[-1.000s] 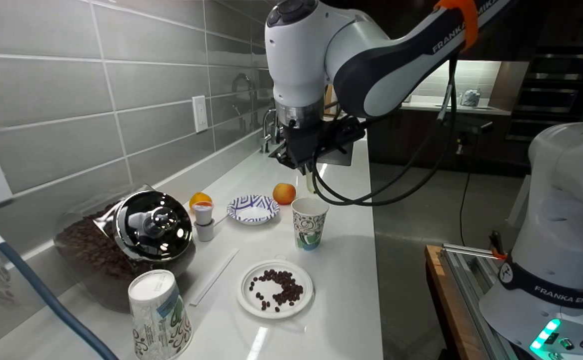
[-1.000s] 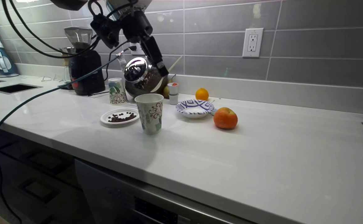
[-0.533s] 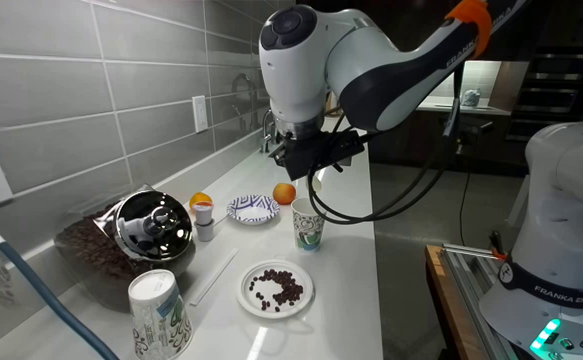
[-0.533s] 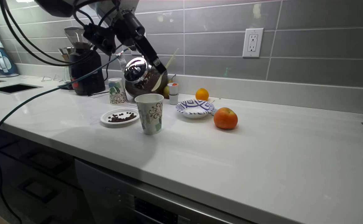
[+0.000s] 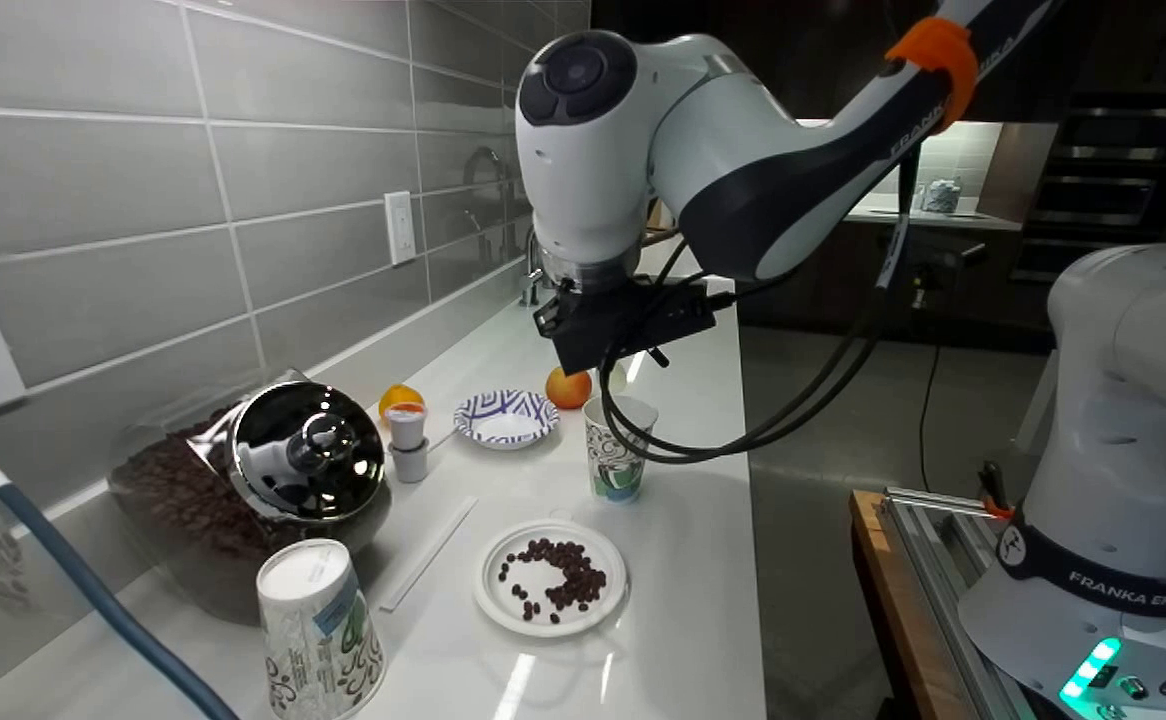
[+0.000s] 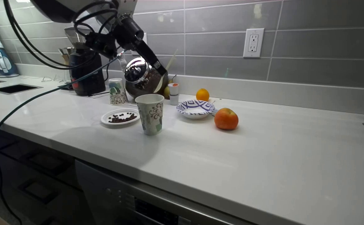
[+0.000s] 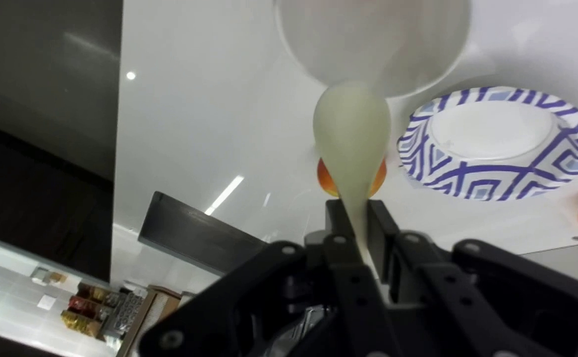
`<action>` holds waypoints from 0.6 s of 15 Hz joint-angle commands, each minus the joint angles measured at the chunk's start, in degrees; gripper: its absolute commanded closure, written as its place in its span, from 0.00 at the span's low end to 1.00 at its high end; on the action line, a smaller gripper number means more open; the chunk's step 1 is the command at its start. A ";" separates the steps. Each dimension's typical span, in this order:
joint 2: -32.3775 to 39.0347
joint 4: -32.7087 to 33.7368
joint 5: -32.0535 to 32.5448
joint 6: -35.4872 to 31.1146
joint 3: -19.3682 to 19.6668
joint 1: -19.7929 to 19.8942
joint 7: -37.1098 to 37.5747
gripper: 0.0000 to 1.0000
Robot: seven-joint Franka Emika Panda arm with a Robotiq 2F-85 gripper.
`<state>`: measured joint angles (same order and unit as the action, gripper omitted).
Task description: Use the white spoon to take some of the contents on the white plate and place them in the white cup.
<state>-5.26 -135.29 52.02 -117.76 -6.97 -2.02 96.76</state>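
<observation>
Pinched between the fingertips of my gripper is the white spoon, its bowl pointing away from me and its handle running back between the fingers. No pieces show on the bowl's visible side. In an exterior view the gripper is raised, with the spoon slanting down just above the white cup's rim. The white cup stands upright; its interior is cut off at the top of the wrist view. Beside it lies the white plate with the contents, dark brown pieces, spread on it.
A blue-patterned bowl, a red-orange fruit and an orange lie near the cup. An upturned cup, stacked pods, a white strip and a tipped bean jar line the wall side.
Over the last second my wrist has tilted, with the spoon still in the fingers. Its bowl has stayed near the cup's rim. Cup and plate have not moved.
</observation>
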 commanded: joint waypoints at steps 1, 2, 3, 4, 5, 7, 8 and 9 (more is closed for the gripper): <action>-3.15 -1.44 -6.78 -10.56 3.77 0.76 -5.51 0.96; -3.76 -1.53 -9.30 -13.26 4.95 1.27 -7.83 0.96; -4.21 -1.76 -12.05 -16.20 6.20 1.84 -10.51 0.96; -4.95 -1.74 -15.47 -18.44 7.51 2.39 -14.04 0.96; -5.01 -1.77 -18.96 -20.94 8.60 2.92 -17.19 0.96; -4.24 -0.63 -27.38 -24.80 10.36 3.62 -24.81 0.96; -3.23 -0.21 -31.91 -26.78 10.87 3.84 -28.43 0.96; -1.86 0.65 -36.65 -28.50 11.96 2.93 -31.99 0.96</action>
<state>-8.71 -135.42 26.59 -141.40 3.39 1.31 73.78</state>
